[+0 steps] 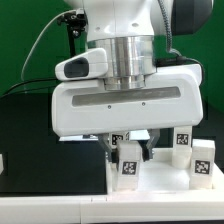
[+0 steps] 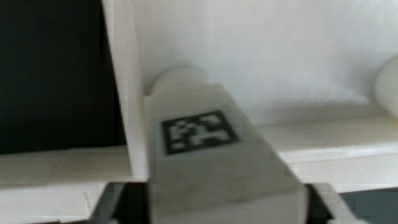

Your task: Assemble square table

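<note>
The square table's flat white top (image 1: 160, 186) lies on the black table at the exterior view's right. On it stands a short white leg (image 1: 128, 160) with a black-and-white tag. My gripper (image 1: 128, 152) comes down over this leg, one finger on each side. In the wrist view the same leg (image 2: 199, 132) fills the space between the dark finger pads (image 2: 128, 202), and both pads are still closing on its sides, so my gripper (image 2: 221, 206) is not yet shut on it. Two more tagged legs (image 1: 182, 140) (image 1: 203, 160) stand on the top to the right. The white top (image 2: 294, 60) shows behind this leg.
The black table surface (image 1: 50, 160) stretches to the exterior view's left, with a small white object (image 1: 3, 160) at its edge. Black cables (image 1: 45, 45) hang behind the arm. A rounded white part (image 2: 388, 92) sits at the wrist view's edge.
</note>
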Available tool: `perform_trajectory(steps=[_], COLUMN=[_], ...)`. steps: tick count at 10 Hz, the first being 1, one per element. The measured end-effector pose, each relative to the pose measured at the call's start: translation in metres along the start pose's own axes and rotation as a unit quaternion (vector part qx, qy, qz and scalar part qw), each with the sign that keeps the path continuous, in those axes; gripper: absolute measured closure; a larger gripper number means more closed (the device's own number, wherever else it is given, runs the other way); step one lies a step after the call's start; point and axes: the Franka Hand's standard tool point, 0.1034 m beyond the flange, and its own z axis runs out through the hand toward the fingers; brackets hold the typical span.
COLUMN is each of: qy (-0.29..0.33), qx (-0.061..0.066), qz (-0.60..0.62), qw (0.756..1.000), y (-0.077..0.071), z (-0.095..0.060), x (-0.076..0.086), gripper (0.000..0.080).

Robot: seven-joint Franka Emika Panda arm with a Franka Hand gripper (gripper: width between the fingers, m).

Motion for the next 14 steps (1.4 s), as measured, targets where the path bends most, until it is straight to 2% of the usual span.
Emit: perform_trajectory(steps=[2,3,4,5,7,8,9,11,12,13,14], qy=[0.006,0.013,0.013,0.006,-0.009,-0.016,-0.022,-0.026,-0.026,-0.028,-0.037], qx=[-0.003,-0.006,-0.007,0.001,0.011,0.013,0.012,0.009,0.009,0.011,0.014], qz=[0.132,0.207,0.292,0.392,0.514,0.547,0.548,0.593,0.601,0.641,0.699], qw=[0.991,0.978,0.956,0.92,0.858,0.837,0.836,0.805,0.798,0.767,0.714], y=[0.0017,0.002,0.0022,0.0034,0.0063,0.0071,0.0073,0.0046,0.0044,0.0043,0.0043], z=[0.0008,0.0011,0.0009,0.0014,0.0007,0.0002,-0.0008,0.0012,0.0013,0.0012,0.0005], x=[-0.0005,-0.0016,-0.0029,-0.0032,-0.002,-0.0023,-0.0018,-0.0039,-0.004,-0.0038,-0.0038], gripper=[0.0507,0.0507,0.0507,0.0507,0.0507,0.0507,0.0507,0.0508,0.0508,0.0508,0.0508])
